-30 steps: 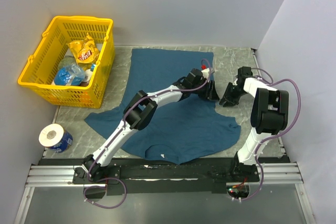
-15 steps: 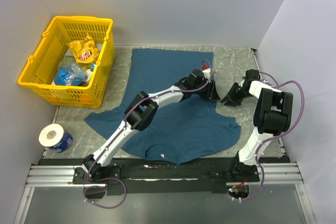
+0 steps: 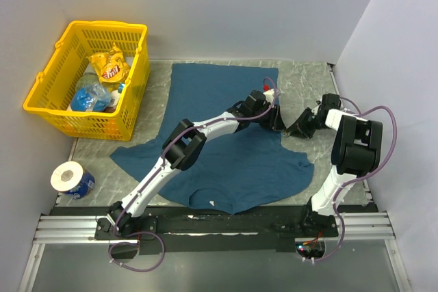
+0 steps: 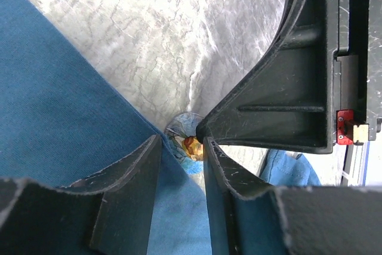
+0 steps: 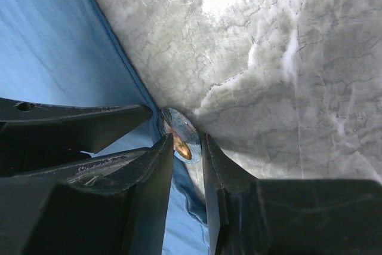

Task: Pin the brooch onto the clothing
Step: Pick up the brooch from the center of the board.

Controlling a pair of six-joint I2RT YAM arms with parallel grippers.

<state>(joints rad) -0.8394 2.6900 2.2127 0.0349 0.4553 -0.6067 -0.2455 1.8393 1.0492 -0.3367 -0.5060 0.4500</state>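
Meeting at the right-hand hem of the clothing (image 3: 226, 104), the left gripper (image 3: 279, 121) and the right gripper (image 3: 294, 128) stand tip to tip over the brooch (image 4: 186, 141). The brooch is a small glossy disc with an orange and blue picture on its face. It sits right on the shirt's edge, where the blue fabric gives way to the grey marbled table (image 3: 304, 80).

In the left wrist view the left fingers (image 4: 149, 168) stand a little apart, with the disc at their tips and one right finger touching its rim. In the right wrist view the right fingers (image 5: 210, 159) are close together, with the disc between their tips and partly behind one. Whether either pair actually clamps it, I cannot tell.

The shirt lies spread flat, its white label (image 3: 214, 203) toward the arms' bases. A yellow basket (image 3: 65, 111) holding a snack bag (image 3: 109, 66) stands at the far left. A paper roll (image 3: 68, 177) lies nearer, by the table's left side.
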